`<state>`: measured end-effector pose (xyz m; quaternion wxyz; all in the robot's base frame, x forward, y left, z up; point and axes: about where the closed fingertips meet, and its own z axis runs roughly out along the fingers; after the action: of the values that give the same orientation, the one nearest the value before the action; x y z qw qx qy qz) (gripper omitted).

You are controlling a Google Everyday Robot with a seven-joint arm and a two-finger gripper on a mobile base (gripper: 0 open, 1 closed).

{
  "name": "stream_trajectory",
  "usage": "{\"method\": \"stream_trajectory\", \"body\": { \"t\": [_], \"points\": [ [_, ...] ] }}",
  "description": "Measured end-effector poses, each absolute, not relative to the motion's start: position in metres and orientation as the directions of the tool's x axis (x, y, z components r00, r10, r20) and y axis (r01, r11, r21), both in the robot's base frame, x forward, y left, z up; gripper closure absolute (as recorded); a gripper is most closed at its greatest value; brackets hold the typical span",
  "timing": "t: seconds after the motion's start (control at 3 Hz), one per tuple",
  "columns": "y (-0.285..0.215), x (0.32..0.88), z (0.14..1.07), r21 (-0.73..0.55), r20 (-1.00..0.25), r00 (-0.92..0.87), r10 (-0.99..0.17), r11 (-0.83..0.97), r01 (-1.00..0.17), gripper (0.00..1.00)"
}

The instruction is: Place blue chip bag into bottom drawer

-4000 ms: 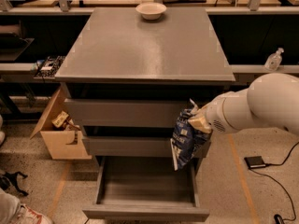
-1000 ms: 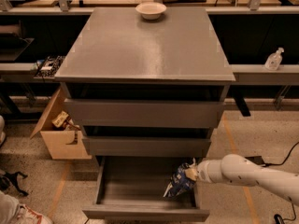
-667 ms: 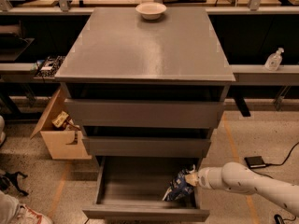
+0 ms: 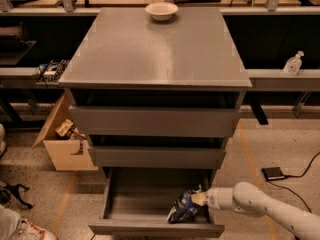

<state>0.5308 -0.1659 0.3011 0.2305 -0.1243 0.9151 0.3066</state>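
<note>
Right now the blue chip bag is sitting inside the bottom drawer, towards its right front corner, with its lower edge resting on the drawer floor and its upper corner tipping up towards the tool. The tool is touching that raised corner, reaching in over the drawer's right side, and the bag is leaning as though it is being propped there rather than lying flat. Whether the tool is clenching the foil or has released it, I cannot tell from where I am standing. The pale arm is stretching in low from the right, presumably because the drawer is lying so close to the floor. The drawer is standing pulled well out, which is leaving its tray open from above, while the middle drawer and the top drawer are sitting further back over it. To my eye the placing is all but done, with at most the letting go and the withdrawal remaining. Up on the desk a white bowl is sitting at the far edge, well apart from all this.
</note>
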Motion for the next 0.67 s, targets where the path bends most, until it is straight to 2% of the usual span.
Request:
{"method": "stream_trajectory", "body": {
  "t": [0.67],
  "points": [
    [-0.127,0.538,0.271,0.625,-0.479,-0.874,-0.081,0.668,-0.404,1.00]
  ]
}}
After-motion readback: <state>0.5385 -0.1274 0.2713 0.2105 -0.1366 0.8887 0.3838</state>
